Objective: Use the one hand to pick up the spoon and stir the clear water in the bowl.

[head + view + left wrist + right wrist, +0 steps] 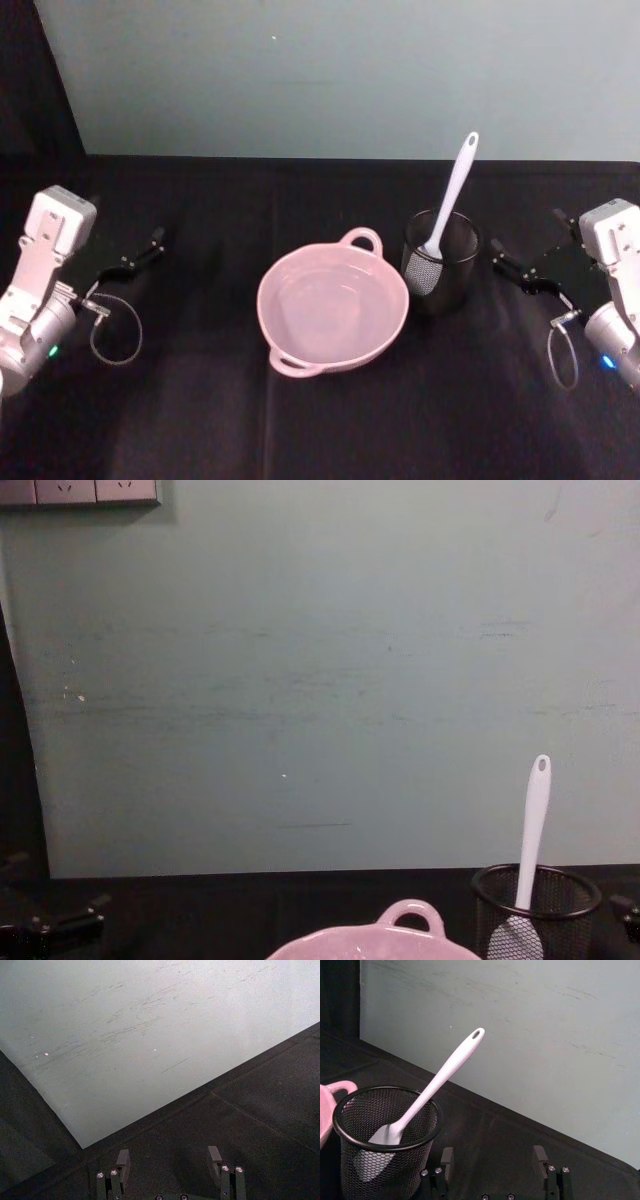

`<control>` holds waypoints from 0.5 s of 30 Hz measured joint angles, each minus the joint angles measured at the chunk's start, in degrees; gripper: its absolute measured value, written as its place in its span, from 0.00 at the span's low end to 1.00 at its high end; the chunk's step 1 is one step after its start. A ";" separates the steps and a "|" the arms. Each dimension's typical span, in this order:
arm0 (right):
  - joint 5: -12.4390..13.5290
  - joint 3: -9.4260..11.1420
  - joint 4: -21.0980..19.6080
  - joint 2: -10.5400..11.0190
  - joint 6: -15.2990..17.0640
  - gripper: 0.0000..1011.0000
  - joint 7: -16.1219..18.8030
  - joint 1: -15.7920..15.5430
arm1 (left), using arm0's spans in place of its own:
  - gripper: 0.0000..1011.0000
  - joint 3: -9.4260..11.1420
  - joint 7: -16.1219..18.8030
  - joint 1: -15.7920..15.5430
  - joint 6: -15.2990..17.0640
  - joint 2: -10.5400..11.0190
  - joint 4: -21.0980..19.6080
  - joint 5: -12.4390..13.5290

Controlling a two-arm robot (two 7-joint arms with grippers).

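Flanking bowl (264,300), spoon (455,190) in cup (457,276), left gripper (169,1158), right gripper (493,1156), open

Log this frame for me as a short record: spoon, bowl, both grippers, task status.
spoon: head down in the black mesh cup, handle tilted, sticking out above the rim
bowl: on the black table, just left of the cup
left gripper: open, empty, at the table's left side
right gripper: open, empty, right of the cup, apart from it
status: spoon not yet grasped

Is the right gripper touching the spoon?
Apart. Head view: bare black table shows between the right gripper and the mesh cup holding the spoon.
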 joint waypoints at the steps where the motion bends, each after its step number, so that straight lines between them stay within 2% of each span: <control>1: 0.00 0.00 0.00 0.00 0.00 0.99 0.00 0.00 | 1.00 0.00 0.00 0.00 0.00 0.00 0.00 0.00; 15: 0.00 0.00 -0.03 0.00 -0.01 0.99 0.00 0.00 | 1.00 0.00 0.00 0.00 0.00 0.00 0.00 0.00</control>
